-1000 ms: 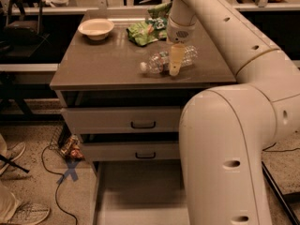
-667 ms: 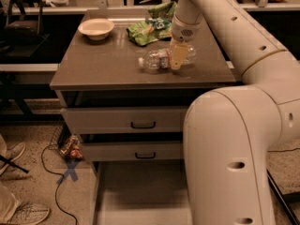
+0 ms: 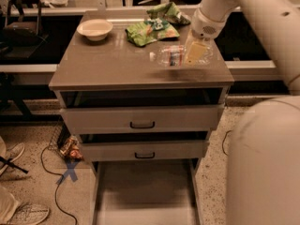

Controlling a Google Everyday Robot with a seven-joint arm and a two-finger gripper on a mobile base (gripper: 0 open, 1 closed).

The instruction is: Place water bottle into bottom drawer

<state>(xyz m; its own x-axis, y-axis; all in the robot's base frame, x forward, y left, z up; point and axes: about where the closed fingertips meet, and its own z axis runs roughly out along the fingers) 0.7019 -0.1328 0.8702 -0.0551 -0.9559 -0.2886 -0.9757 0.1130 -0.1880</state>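
Note:
The water bottle (image 3: 176,55) is held on its side just above the cabinet top, white cap pointing left, clear with a red and blue label band. My gripper (image 3: 195,53) is closed on the bottle's right end, over its base, with the arm coming in from the upper right. The bottom drawer (image 3: 144,193) stands pulled out below the cabinet, a wide shallow tray with a pale floor and nothing in it.
A white bowl (image 3: 95,28) and green snack bags (image 3: 151,31) sit at the back of the cabinet top (image 3: 108,69). The two upper drawers (image 3: 142,118) are slightly ajar. A snack bag (image 3: 70,147), cable and blue tape mark (image 3: 70,172) lie on the floor at left.
My gripper has moved a little right and up off the cabinet top. The bottle has shifted slightly right with it.

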